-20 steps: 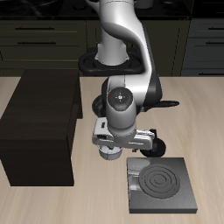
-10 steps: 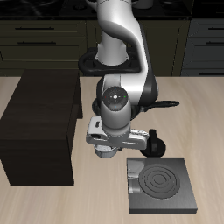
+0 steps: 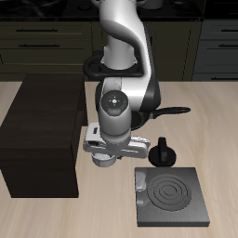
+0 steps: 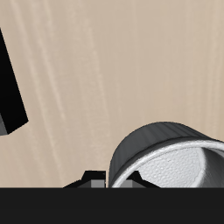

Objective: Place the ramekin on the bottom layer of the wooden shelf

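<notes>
Gripper (image 3: 102,158) pinching ramekin (image 4: 168,157) by rim, lifted off table (image 3: 56,209). Shelf (image 3: 42,130) just beside, at gripper's 9 o'clock. Stove (image 3: 172,195) at 4 o'clock, apart.

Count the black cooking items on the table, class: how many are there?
3: the stove near the front edge, a knobbed pot behind it, and a pan mostly hidden behind the arm; others may be hidden.

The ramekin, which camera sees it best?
The wrist view. There the ramekin shows big and close, with its grey side and round rim, though the gripper hides part. In the exterior view the gripper covers its top; its grey body shows small below the fingers, beside the wooden shelf.
</notes>
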Available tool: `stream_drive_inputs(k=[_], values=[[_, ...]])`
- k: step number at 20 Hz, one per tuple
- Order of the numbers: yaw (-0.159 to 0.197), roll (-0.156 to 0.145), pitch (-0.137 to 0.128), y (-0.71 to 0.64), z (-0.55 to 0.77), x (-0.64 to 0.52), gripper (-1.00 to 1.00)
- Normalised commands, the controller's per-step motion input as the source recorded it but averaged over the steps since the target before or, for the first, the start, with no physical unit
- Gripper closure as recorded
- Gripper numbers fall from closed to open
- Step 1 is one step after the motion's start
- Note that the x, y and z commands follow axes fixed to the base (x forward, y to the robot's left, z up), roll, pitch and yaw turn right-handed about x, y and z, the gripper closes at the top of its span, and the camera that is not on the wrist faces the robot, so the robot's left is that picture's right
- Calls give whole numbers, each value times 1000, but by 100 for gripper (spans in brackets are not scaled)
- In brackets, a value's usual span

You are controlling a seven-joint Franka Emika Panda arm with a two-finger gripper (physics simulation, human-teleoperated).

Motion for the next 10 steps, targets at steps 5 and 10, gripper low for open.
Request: stream_drive_inputs(k=[5,10], values=[[-9,-47,1,-434,11,6,100],[-15,-57,-4,-335,11,-1,100]])
